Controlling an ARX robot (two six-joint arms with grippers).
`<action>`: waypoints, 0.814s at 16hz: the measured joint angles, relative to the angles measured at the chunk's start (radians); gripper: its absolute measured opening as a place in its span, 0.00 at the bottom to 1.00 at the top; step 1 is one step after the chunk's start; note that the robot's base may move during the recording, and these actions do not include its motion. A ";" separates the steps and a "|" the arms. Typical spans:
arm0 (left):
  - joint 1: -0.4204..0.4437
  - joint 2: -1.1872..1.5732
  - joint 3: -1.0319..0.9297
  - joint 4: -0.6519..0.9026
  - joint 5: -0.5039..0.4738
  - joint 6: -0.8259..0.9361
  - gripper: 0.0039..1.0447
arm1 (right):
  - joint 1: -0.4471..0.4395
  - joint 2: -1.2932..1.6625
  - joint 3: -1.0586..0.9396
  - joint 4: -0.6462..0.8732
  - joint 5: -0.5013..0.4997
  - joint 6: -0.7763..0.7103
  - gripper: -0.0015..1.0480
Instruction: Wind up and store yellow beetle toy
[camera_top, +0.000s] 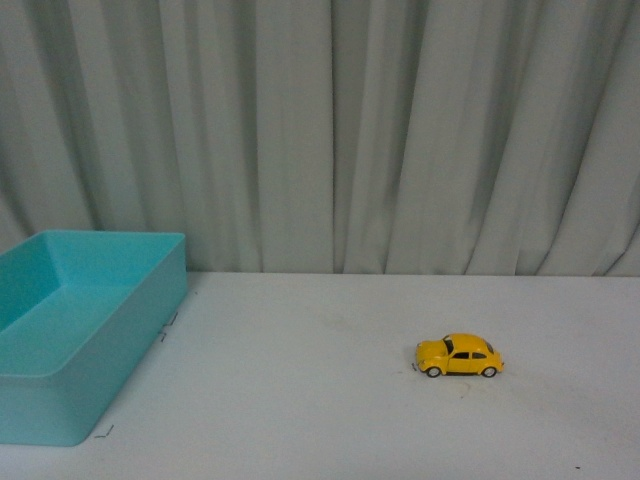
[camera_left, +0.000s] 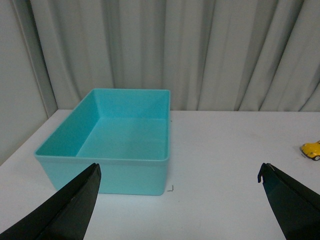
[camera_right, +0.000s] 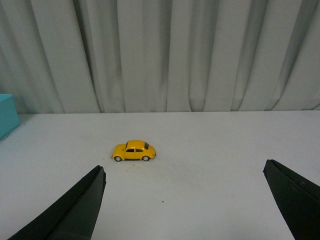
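The yellow beetle toy (camera_top: 460, 355) stands on its wheels on the white table, right of centre, side-on in the front view. It also shows in the right wrist view (camera_right: 134, 150), ahead of my right gripper (camera_right: 184, 192), which is open and empty with the toy beyond its fingertips. In the left wrist view only the toy's nose (camera_left: 312, 149) shows at the frame's edge. My left gripper (camera_left: 179, 187) is open and empty, just short of the teal bin (camera_left: 102, 170). Neither arm shows in the front view.
The teal bin (camera_top: 60, 400) is an open, empty rectangular box at the table's left. Its corner shows in the right wrist view (camera_right: 7, 115). A grey curtain (camera_top: 330, 130) hangs behind the table's far edge. Small black corner marks (camera_top: 104, 433) lie beside the bin.
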 joint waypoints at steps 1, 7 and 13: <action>0.000 0.000 0.000 0.000 0.000 0.000 0.94 | 0.000 0.000 0.000 0.000 0.000 0.000 0.94; 0.000 0.000 0.000 0.000 0.000 0.000 0.94 | 0.000 0.000 0.000 0.000 0.000 0.000 0.94; 0.000 0.000 0.000 0.000 0.000 0.000 0.94 | 0.000 0.000 0.000 0.000 0.000 0.000 0.94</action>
